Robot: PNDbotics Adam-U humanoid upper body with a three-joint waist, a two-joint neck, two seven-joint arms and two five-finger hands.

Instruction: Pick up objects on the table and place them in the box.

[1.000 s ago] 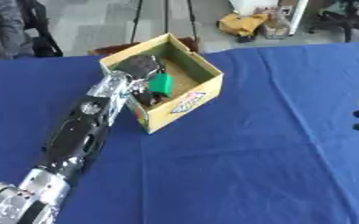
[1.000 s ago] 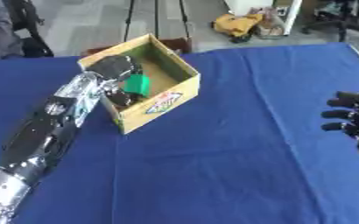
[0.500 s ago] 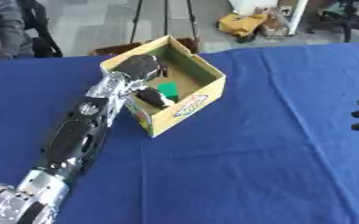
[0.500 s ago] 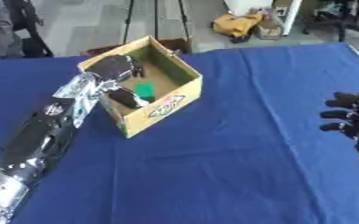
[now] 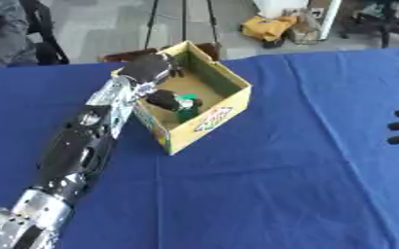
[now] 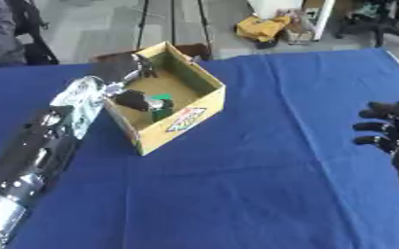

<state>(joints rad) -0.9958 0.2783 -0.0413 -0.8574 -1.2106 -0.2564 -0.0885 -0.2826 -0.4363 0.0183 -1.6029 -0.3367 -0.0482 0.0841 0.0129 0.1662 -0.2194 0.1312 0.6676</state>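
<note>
So from my seat, the left robot hand (image 5: 152,68) is up at the far-left rim of the box (image 5: 211,119) now. Half a second ago it was in about the same place. Fingers look loosely curled over the box's edge with nothing in them, as far as I can see.

The green object (image 5: 187,109) is sitting on the floor of the box with the left hand's dark thumb across the front of it, touching or nearly so. The box itself sits on the blue surface (image 5: 271,194), left of centre, turned at an angle, same spot as before.

The right robot hand (image 6: 390,131) is parked at the right edge, fingers relaxed and spread, holding nothing.
</note>
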